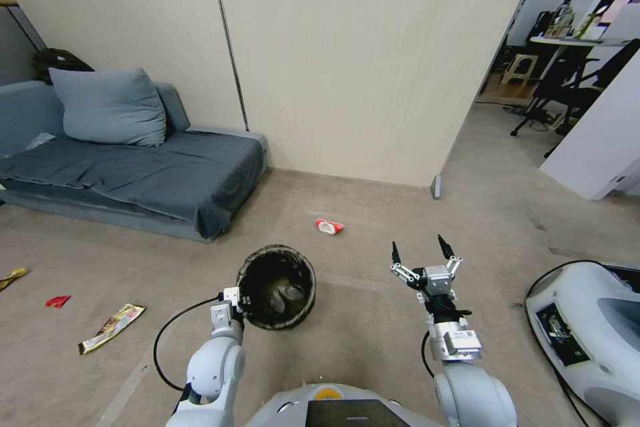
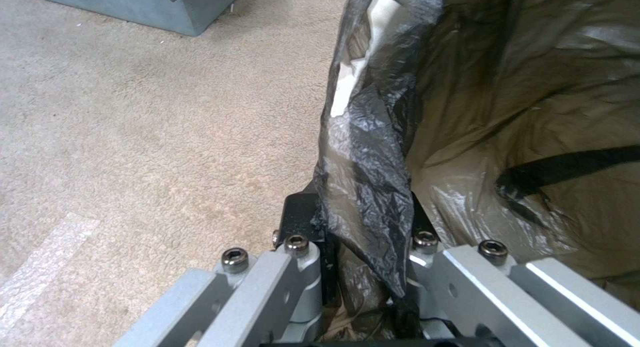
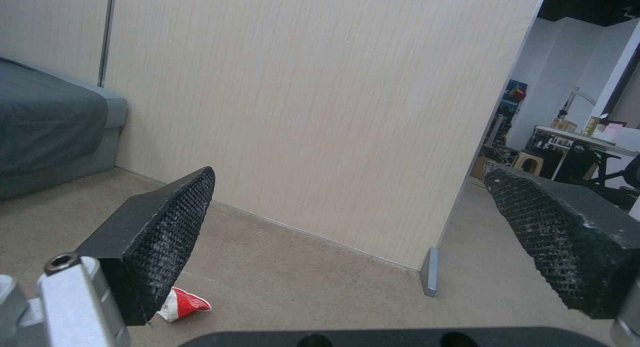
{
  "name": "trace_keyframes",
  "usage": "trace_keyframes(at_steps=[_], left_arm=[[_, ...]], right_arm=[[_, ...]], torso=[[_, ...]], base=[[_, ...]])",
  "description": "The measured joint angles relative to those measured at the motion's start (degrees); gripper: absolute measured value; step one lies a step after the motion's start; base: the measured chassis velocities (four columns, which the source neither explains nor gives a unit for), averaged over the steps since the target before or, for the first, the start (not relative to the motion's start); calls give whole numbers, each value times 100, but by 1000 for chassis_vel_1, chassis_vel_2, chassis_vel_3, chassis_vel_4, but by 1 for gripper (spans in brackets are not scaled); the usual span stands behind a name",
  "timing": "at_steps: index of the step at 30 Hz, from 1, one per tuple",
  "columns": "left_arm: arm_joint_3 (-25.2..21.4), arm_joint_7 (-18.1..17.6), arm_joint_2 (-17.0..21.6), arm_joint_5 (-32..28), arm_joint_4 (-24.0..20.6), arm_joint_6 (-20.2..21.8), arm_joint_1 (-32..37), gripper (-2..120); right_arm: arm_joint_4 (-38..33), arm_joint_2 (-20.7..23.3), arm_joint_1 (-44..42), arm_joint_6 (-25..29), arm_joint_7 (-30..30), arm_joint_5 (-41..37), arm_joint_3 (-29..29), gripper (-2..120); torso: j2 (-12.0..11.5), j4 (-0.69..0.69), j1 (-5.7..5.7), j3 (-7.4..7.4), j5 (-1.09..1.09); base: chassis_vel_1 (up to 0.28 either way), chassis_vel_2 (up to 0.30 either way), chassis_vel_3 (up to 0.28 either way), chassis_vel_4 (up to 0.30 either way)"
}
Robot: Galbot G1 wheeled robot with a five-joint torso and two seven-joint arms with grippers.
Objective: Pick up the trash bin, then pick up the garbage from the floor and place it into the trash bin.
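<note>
Litter lies along the left of the carpet in the head view: a yellow scrap (image 1: 13, 277) at the frame edge, a small red piece (image 1: 58, 301), then a long yellow wrapper (image 1: 111, 327), all in front of the grey sofa (image 1: 133, 173). Right of these, the left gripper (image 1: 235, 299) is clamped on the left rim of the trash bin (image 1: 277, 287), which sits low in front of the robot with its black liner showing. The left wrist view gives what the head view cannot: one finger (image 2: 300, 222) outside the crinkled bag (image 2: 373, 152) folded over the rim, the other inside, with a patch of white plastic showing through above. Whether the bin is lifted or resting on the floor cannot be told. Farther right, a red-and-white packet (image 1: 329, 226) lies on the carpet near the wall, well apart from the bin; the right wrist view shows it too (image 3: 181, 305), partly cut off behind a pad (image 3: 167, 237). The right gripper (image 1: 421, 251) hovers spread wide, holding nothing. At the far right a white machine (image 1: 587, 333) is cut by the frame.
</note>
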State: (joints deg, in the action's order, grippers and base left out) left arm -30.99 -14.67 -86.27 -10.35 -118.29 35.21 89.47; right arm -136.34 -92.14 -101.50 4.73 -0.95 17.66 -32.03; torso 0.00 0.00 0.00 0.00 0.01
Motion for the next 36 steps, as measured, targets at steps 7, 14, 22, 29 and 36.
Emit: trace_keyframes(at_steps=[7, 14, 22, 29, 36], left_arm=[[-3, -2, -17, 2, 31, -46, 5, 9], [18, -18, -27, 51, -40, -115, 20, 9], [72, -17, -20, 380, -485, -306, 154, 7], [136, -91, 25, 879, -1250, -526, 388, 7], [89, -197, 27, 1129, -1547, -711, 484, 7]], right_arm=[[-15, 0, -2, -3, 4, 11, 1, 100], [-43, 0, 2, 26, -6, 35, 1, 100], [-153, 0, 33, 220, -65, 89, 21, 100], [-56, 0, 59, 594, -137, -231, 11, 100], [-37, 0, 62, 642, -149, -284, 7, 100]], torso=[[0, 0, 0, 0, 1], [0, -1, 0, 1, -4], [0, 0, 1, 1, -1], [0, 1, 1, 1, 1], [0, 0, 1, 1, -1]], base=[[0, 0, 0, 0], [0, 0, 0, 0], [0, 0, 0, 0], [0, 0, 0, 0], [0, 0, 0, 0]])
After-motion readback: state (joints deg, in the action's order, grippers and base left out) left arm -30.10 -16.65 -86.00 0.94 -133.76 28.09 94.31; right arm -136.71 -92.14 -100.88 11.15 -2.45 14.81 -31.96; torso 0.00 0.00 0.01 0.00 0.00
